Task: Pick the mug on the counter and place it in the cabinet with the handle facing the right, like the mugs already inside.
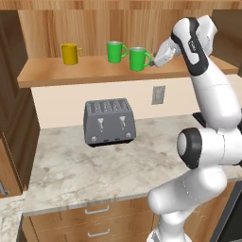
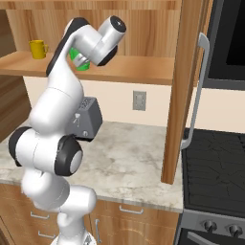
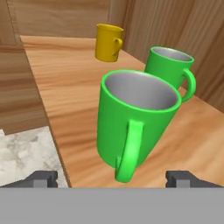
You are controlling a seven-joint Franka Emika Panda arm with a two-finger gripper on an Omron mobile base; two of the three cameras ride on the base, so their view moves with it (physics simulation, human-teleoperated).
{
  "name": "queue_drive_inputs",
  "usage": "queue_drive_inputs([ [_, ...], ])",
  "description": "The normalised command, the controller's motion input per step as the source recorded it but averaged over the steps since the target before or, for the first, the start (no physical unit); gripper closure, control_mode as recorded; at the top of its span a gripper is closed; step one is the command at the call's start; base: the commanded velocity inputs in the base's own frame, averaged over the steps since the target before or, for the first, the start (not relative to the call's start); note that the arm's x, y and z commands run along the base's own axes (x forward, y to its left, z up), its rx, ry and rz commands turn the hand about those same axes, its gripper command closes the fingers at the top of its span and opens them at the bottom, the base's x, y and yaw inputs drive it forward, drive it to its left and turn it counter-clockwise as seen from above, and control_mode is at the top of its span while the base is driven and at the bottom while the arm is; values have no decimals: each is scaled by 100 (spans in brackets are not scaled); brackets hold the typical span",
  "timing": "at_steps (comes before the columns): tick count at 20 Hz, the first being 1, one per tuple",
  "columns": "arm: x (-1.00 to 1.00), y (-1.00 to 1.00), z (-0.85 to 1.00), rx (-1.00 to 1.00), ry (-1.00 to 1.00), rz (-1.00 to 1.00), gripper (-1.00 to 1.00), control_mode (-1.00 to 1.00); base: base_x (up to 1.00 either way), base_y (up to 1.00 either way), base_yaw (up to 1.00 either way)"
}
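Green and shiny, the mug (image 1: 137,58) stands upright on the wooden board of the cabinet (image 1: 56,74), up above the counter (image 1: 94,165). It is the mug nearest the robot's hand. Its handle (image 1: 149,59) sticks out to the right in the left base view, toward the gripper (image 1: 155,62). In the hand view the handle (image 3: 128,150) points straight at the camera, and the mug (image 3: 135,120) looks tipped only because the hand is tilted. The gripper (image 3: 111,178) has its two dark tips wide apart, one on each side of the handle, and they do not touch the mug. Just behind this mug stands the brighter green mug (image 1: 115,51), close by but not touching, with its handle also to the right. The yellow mug (image 1: 70,54) stands well apart from them, farther left on the same board, and its handle points right too. In the hand view the brighter green mug (image 3: 170,68) is just past the near one and the yellow mug (image 3: 108,42) is far back. Down on the pale stone counter sits a grey toaster (image 1: 109,121) near the wall, and a wall socket (image 1: 158,94) is beside it on the wall. In the right base view the white arm hides most of the mug (image 2: 79,61), and only a bit of green peeks out by the wrist. A tall wooden cabinet door stands next to the dark stove (image 2: 215,167) on the right side there.
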Motion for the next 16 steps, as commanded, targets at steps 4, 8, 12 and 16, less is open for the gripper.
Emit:
queue_drive_inputs([
  [4,-42,0,0,0,-11,0,-100,-100,0,0,0],
  [8,-50,0,0,-2,-11,0,-100,-100,0,0,0],
  [12,-56,0,0,-2,-13,0,-100,-100,0,0,0],
  [16,-56,0,0,-3,-12,0,-100,-100,0,0,0],
])
